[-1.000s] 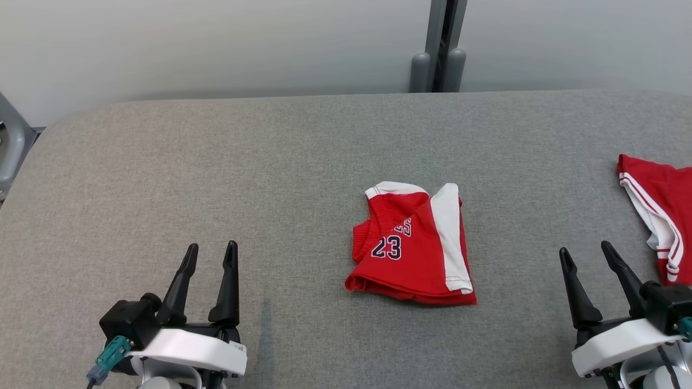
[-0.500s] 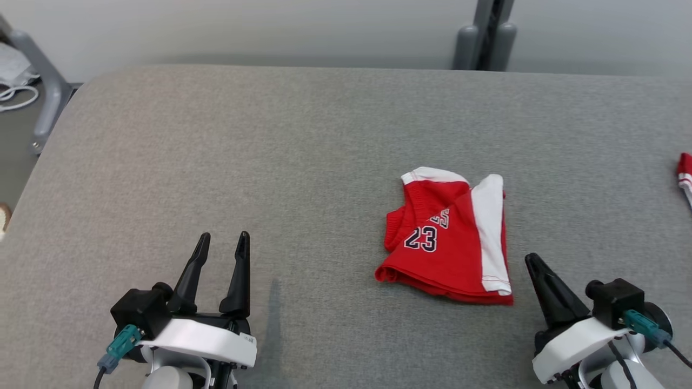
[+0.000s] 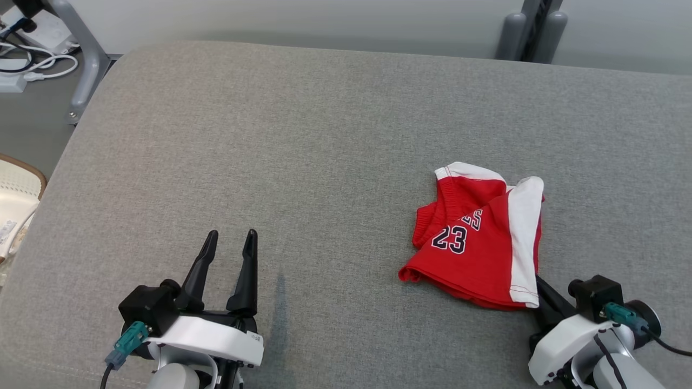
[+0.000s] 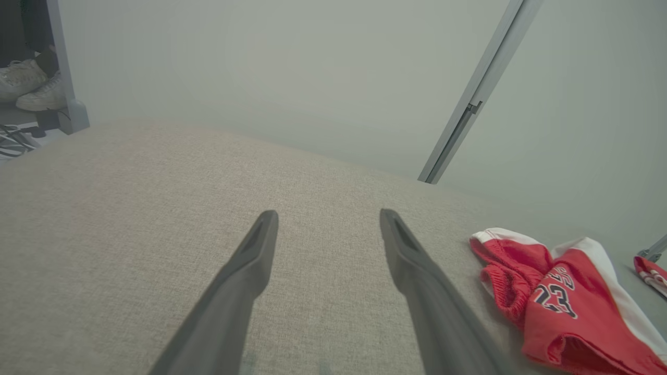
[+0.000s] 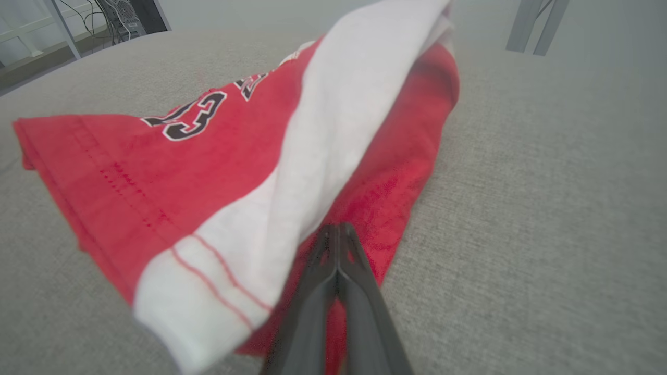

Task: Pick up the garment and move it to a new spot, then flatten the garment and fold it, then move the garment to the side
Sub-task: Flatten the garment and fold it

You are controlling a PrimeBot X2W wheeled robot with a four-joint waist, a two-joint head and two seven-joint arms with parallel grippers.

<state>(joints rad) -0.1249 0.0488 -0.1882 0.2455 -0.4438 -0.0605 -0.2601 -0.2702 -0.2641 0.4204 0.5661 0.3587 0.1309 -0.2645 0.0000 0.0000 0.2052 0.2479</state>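
The garment (image 3: 476, 237) is a folded pair of red shorts with a white side stripe and the number 23, lying on the grey cloth table (image 3: 324, 135) right of centre. My right gripper (image 3: 540, 283) is shut, fingers pressed together. Its tips reach under the garment's near right corner. In the right wrist view the shut gripper (image 5: 336, 226) lies against the red cloth, beside the white stripe of the garment (image 5: 234, 151). My left gripper (image 3: 231, 233) stands open above bare table at the near left, well apart from the garment (image 4: 563, 297); the left wrist view shows the gripper (image 4: 328, 213) empty.
Off the table's left edge are a grey frame leg (image 3: 81, 70), white cables and a pale woven basket (image 3: 16, 200) on the floor. Grey posts (image 3: 527, 27) stand behind the far edge. A second red piece of cloth (image 4: 651, 271) lies far right.
The head camera has swung left, shifting the whole picture. My right gripper has shut and moved in to the garment's near right corner. The left gripper has stayed open.
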